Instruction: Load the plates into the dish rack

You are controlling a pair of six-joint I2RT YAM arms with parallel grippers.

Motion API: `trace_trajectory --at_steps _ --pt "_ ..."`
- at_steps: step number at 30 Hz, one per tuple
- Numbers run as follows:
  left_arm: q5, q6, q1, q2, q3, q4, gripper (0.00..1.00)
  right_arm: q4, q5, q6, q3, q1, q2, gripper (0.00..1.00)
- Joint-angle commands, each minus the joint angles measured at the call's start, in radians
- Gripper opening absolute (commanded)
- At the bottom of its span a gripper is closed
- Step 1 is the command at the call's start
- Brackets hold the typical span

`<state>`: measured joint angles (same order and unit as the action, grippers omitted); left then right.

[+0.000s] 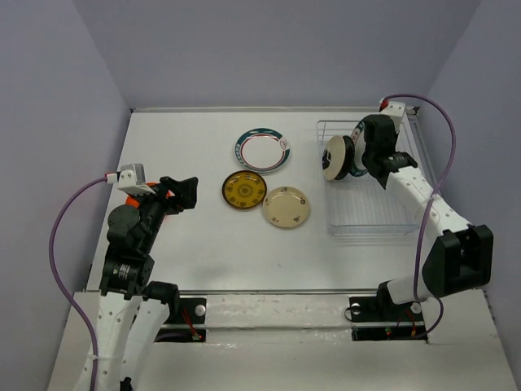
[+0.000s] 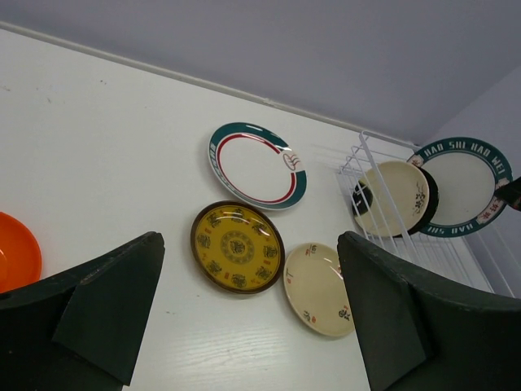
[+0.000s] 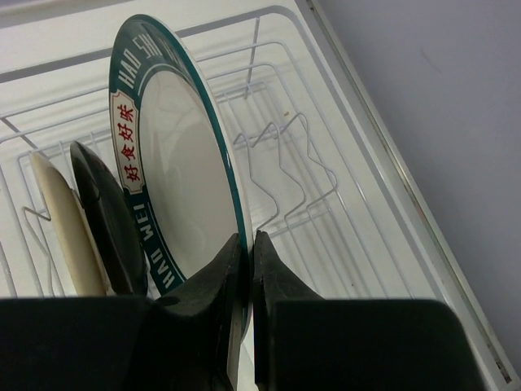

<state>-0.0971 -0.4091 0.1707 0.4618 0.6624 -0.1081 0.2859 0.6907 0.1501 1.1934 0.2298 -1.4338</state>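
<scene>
Teal-rimmed plate, upright — in right end effector

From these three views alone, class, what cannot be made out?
1. Orange plate: left wrist view, cut off by the left edge.
2. Green-rimmed plate, lower rim: right wrist view, hidden behind the right end effector.
3. Black plate: top view, mostly hidden behind the standing cream plate.
</scene>
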Motion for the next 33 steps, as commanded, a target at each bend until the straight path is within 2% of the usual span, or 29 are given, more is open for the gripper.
trace_trajectory --at_steps 1,9,15,19,21,22,24,27,30,31,33 --pt "-0.012 0.003 0.006 0.0 0.029 0.047 0.99 -0.028 0.006 0.008 0.014 0.034 -0.005 0.07" --pt "-0.009 0.003 0.004 -0.002 0.028 0.045 0.99 -0.011 0.059 -0.003 0.008 0.085 -0.072 0.07" --pt "-0.009 0.001 0.003 -0.002 0.028 0.047 0.99 -0.011 0.083 -0.017 0.02 0.103 -0.077 0.18" --pt "-0.003 0.001 0.001 -0.005 0.028 0.045 0.99 0.007 0.092 -0.001 0.035 0.103 -0.067 0.35" --pt "-0.004 0.001 0.001 -0.002 0.028 0.045 0.99 0.036 0.09 0.003 0.055 0.103 -0.042 0.46" --pt "-0.004 0.001 0.001 -0.002 0.028 0.045 0.99 0.047 0.081 0.005 0.078 0.103 -0.028 0.57" --pt "-0.004 0.001 0.003 -0.002 0.028 0.044 0.99 0.077 0.064 0.005 0.104 0.103 -0.001 0.66" --pt "-0.001 -0.002 0.0 -0.002 0.028 0.044 0.99 0.099 -0.028 0.014 0.127 0.112 0.07 0.71" --pt "-0.001 -0.003 -0.003 0.0 0.028 0.045 0.99 0.09 -0.23 0.071 0.106 0.152 0.127 0.72" --pt "-0.003 -0.004 -0.01 0.0 0.028 0.047 0.99 0.052 -0.355 0.116 0.094 0.201 0.133 0.71" --pt "-0.004 -0.02 -0.01 0.001 0.028 0.051 0.99 -0.011 -0.462 0.155 0.045 0.273 0.115 0.7"
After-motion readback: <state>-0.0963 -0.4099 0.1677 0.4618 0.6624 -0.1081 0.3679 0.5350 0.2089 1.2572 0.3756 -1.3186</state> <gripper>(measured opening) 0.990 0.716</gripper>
